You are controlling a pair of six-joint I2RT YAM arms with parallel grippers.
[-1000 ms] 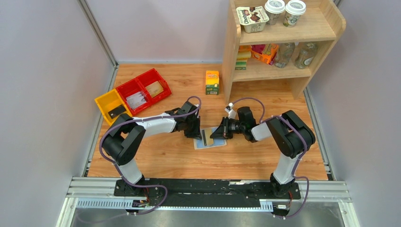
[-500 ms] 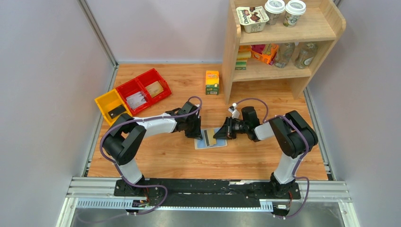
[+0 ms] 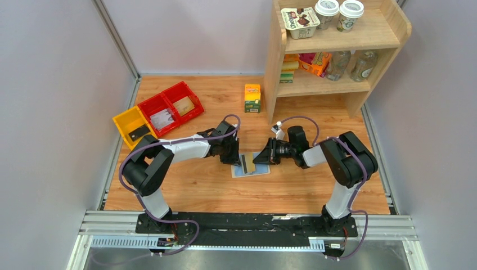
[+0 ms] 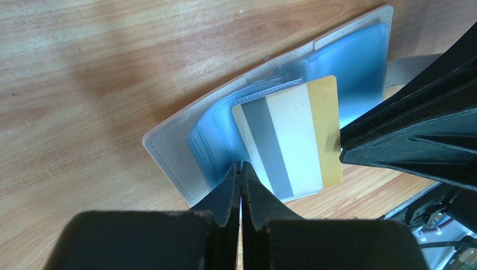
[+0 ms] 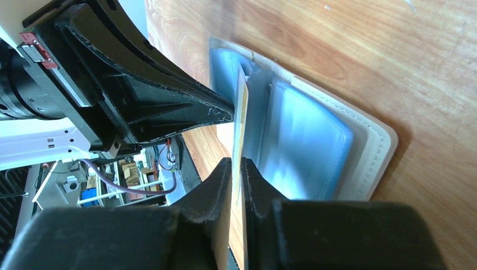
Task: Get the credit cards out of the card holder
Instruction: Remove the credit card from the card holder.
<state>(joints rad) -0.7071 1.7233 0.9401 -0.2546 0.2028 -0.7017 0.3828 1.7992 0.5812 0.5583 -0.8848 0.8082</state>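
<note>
Gold credit card [image 4: 287,140] shows face-on from left wrist, edge-on from right

Left arm [image 3: 185,149]: black joints, white-wrapped forearm link, white lower link. Right arm [image 3: 343,160]: bulky black joints, white lower link. Purple cable [image 3: 228,117] loops off each arm and trails to the bases. Left gripper [image 4: 241,169] and right gripper [image 5: 236,166]: matte black wedge fingers, rough edges. Small red label [image 5: 35,44] on left gripper housing. Black base plate [image 3: 247,222], aluminium rail [image 3: 247,241]
</note>
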